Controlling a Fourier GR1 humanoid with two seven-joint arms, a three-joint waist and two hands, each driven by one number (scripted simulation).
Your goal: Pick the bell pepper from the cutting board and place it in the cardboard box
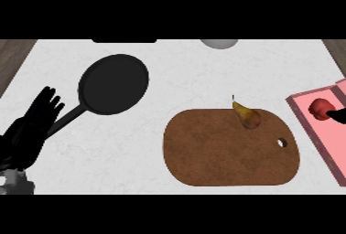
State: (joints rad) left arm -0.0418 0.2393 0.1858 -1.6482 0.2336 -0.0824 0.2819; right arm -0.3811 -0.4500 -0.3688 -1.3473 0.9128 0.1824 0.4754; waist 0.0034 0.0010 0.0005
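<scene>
A small red bell pepper point(317, 106) sits inside the pink open box point(317, 137) at the right edge of the head view. Only a black bit of my right hand point(338, 115) shows at that edge, right against the pepper; I cannot see whether it holds it. The brown cutting board point(229, 155) lies in the middle right, with a yellow-orange pear-shaped fruit point(247, 116) on its far edge. My left hand point(32, 123) rests open at the left edge, fingers up, holding nothing.
A black frying pan point(113, 84) lies at the left, its handle running down towards my left hand. A white round object point(218, 43) and a dark flat thing point(125, 41) sit at the far edge. Wooden floor shows past the counter's corners.
</scene>
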